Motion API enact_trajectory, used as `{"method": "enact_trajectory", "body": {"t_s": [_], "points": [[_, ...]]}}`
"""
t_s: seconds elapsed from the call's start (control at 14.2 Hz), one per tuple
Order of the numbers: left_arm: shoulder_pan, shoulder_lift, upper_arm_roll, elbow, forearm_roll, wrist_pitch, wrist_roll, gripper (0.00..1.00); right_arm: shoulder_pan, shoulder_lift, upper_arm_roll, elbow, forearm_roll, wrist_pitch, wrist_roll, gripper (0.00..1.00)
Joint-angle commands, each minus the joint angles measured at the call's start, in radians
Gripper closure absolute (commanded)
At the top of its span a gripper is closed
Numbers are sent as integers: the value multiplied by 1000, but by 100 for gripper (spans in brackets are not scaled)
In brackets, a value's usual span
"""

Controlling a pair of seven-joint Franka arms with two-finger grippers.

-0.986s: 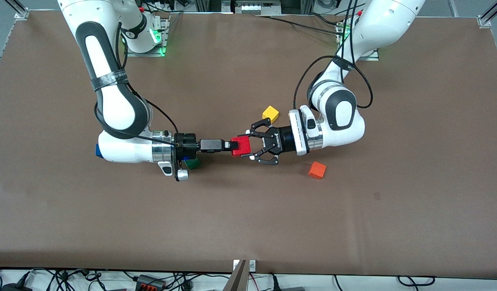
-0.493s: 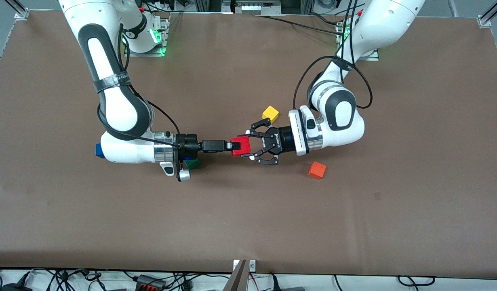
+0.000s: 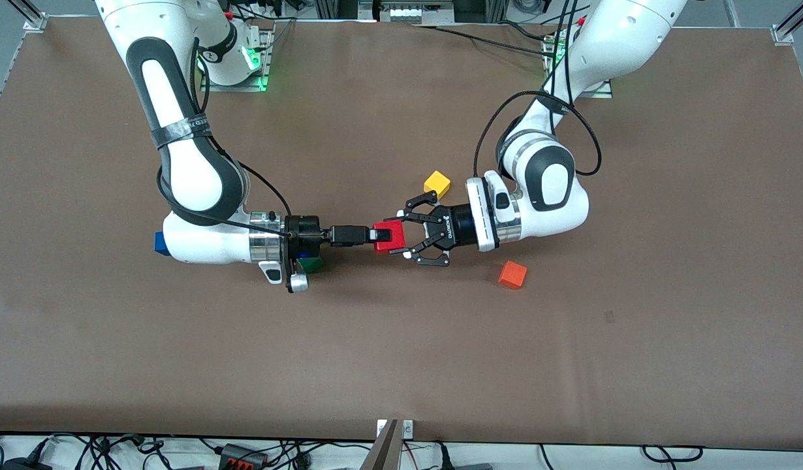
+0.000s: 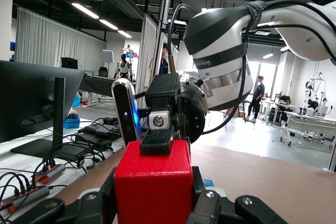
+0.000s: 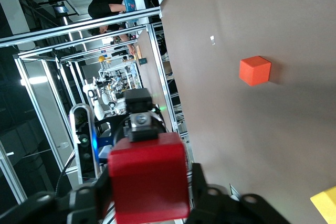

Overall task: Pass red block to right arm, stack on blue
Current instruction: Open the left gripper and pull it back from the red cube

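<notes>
Front view: red block (image 3: 390, 235) between both jaws.

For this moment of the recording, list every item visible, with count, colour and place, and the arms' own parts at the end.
small red cube: one, bright red, in the air between both grippers.
yellow cube: one, on the table, farther from the front camera than the red cube.
orange cube: one, toward the left arm's end.
green cube: one, partly hidden under the right wrist.
dark blue cube: one, mostly hidden by the right arm.
brown table: one.
left gripper: shut on the red cube.
right gripper: closing on it.
</notes>
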Motion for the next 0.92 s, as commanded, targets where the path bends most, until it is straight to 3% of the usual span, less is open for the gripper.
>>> {"method": "enact_trajectory", "body": {"t_s": [0.0,0.28,0.35,0.42,0.85], "points": [[-4,-10,1,2,-37,4,43,100,8,4,-2,18,-6,1,42,100],[-4,-12,-1,2,-37,4,17,99,17,4,-2,23,-6,3,53,100],[-6,-10,-5,-1,-37,-1,-41,87,16,4,-4,23,-6,1,53,100],[-4,-9,-5,1,-33,-4,-49,2,16,1,-4,23,-7,1,53,100],[11,-9,-2,2,-17,-99,-63,0,11,1,-5,23,-9,1,48,100]]}}
